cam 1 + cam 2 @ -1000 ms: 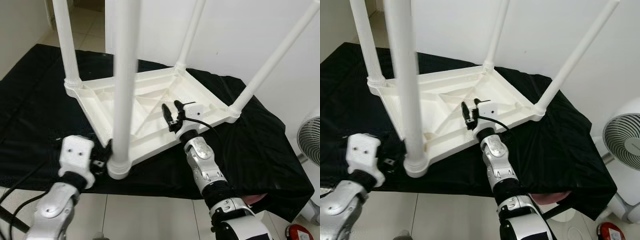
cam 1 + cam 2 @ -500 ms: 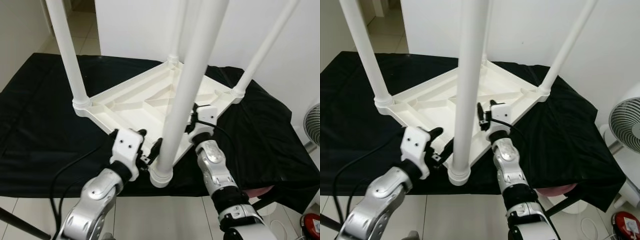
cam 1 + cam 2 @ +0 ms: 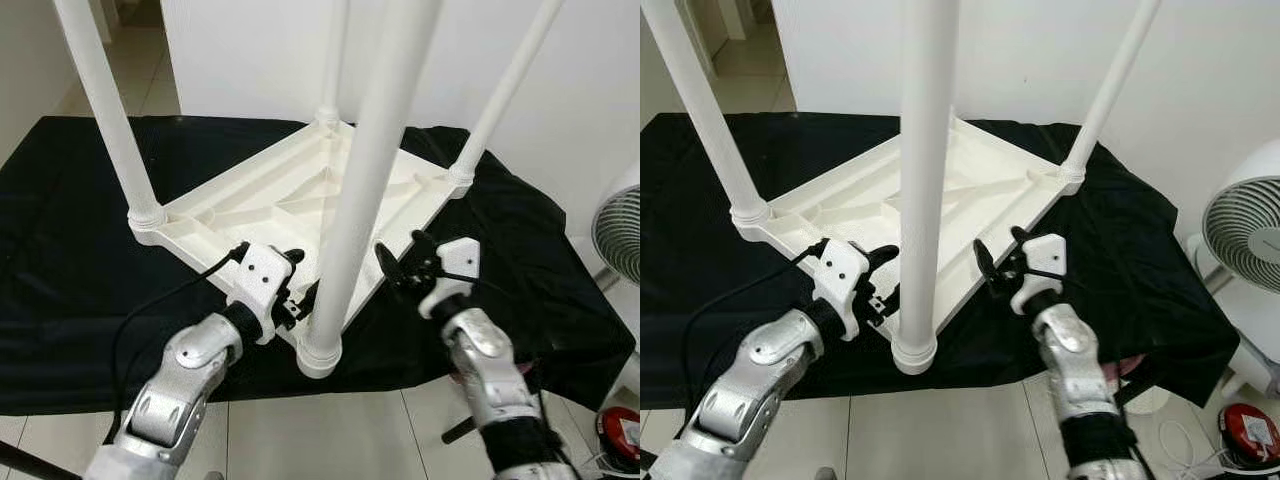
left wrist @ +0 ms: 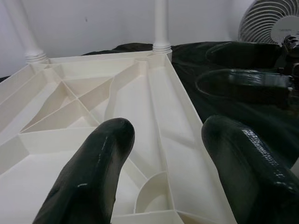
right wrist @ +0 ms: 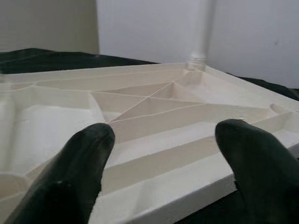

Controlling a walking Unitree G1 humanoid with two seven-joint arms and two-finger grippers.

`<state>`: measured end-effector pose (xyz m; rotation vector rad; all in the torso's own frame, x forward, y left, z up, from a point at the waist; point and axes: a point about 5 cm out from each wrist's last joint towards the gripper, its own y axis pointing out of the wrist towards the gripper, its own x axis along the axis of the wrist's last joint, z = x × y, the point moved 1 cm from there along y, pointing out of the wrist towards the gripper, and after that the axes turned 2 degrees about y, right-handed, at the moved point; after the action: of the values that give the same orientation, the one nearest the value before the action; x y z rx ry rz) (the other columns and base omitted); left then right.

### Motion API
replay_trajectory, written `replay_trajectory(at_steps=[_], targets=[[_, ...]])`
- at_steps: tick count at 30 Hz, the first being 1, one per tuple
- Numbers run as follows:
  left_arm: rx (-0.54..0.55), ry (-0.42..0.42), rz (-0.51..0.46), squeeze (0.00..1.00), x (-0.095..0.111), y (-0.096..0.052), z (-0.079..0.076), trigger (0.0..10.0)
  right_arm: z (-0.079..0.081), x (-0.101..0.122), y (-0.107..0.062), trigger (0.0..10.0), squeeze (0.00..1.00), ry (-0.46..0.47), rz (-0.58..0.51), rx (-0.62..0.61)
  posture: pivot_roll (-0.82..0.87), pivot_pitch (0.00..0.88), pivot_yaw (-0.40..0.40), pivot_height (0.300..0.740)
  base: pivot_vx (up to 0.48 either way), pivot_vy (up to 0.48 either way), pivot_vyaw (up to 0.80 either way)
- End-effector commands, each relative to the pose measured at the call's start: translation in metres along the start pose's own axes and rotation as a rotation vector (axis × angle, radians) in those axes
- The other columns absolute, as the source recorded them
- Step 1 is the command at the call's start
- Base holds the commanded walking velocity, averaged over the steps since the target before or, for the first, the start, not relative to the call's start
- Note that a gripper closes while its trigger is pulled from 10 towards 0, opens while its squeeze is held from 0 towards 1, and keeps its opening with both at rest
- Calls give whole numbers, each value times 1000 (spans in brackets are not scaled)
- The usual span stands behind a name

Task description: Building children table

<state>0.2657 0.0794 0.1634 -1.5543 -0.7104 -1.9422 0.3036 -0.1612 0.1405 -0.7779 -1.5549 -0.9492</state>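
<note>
White plastic fills the head views: the children's table [image 3: 300, 195] lies upside down on a black cloth [image 3: 70, 240], all 4 legs fitted and pointing up. The left gripper [image 3: 296, 298] sits against the table's near edge just beside the nearest leg [image 3: 365, 190], fingers spread. The right gripper [image 3: 998, 268] hovers at the right-hand edge, also spread, holding nothing. A fan [image 3: 1245, 245] stands to the right.

From the left wrist, both fingers [image 4: 93, 172] are parted over the ribbed underside near the corner socket.

From the right wrist, the fingers [image 5: 84, 158] straddle the rim with a wide gap.

Judged from this, the step is bringing both grippers to the nearest leg; each gripper should line up with the leg before closing.
</note>
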Motion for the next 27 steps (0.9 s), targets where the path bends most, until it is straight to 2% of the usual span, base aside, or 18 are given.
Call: replay_trajectory(at_steps=[1, 2, 4, 6, 8, 9, 11, 12, 13, 16, 23, 24, 27], targets=[[-73, 5, -8, 0, 0, 3, -5, 10000, 1, 2, -3, 10000, 1000, 12, 8, 52, -25, 0, -46, 740, 0, 0, 0], [-72, 10, -7, 0, 0, 3, -4, 10000, 1, 3, -5, 10000, 1000, 9, 13, 70, -25, 0, -46, 740, 0, 0, 0], [-61, 29, 16, 0, -2, 3, 1, 10000, 3, 2, -14, 10000, 1000, -2, 72, 201, -28, 0, -54, 740, 0, 0, 0], [-61, 29, 16, 0, -2, 3, 1, 10000, 3, 2, -14, 10000, 1000, -2, 72, 201, -28, 0, -54, 740, 0, 0, 0], [-56, 48, 19, 0, -4, 2, 7, 10000, 9, 2, -25, 10000, 1000, 2, 135, 336, -24, 0, -60, 740, 0, 0, 0], [-57, 56, 17, 0, -4, 1, 9, 10000, 12, 3, -29, 10000, 0, 11, 164, 406, -19, 0, -66, 740, 0, 0, 0], [-57, 61, 17, 0, -5, 0, 10, 10000, 14, 4, -32, 10000, 0, 18, 184, 451, -19, 0, -66, 740, 0, 0, 0], [-59, 69, 20, 0, -5, -1, 10, 10000, 17, 3, -35, 10000, 0, 26, 207, 512, -14, 0, -70, 740, 0, 0, 0], [-59, 69, 20, 0, -5, -1, 10, 10000, 17, 3, -35, 10000, 0, 26, 207, 512, -14, 0, -70, 740, 0, 0, 0], [-66, 84, 21, 0, -6, -2, 12, 10000, 27, 5, -39, 10000, 0, 32, 255, 687, 0, 0, -81, 740, 0, 0, 0], [-64, 107, 24, 0, -7, -2, 11, 10000, 43, 7, -29, 10000, 0, 48, 270, 865, 32, 0, -101, 740, 0, 0, 0], [-61, 117, 21, 0, -6, -2, 11, 10000, 50, 6, -19, 10000, 0, 39, 256, 891, 39, 0, -108, 740, 0, 0, 0], [-58, 122, 20, 0, -6, -1, 11, 10000, 54, 6, -12, 10000, 0, 40, 243, 900, 48, 0, -113, 740, 0, 0, 0]])
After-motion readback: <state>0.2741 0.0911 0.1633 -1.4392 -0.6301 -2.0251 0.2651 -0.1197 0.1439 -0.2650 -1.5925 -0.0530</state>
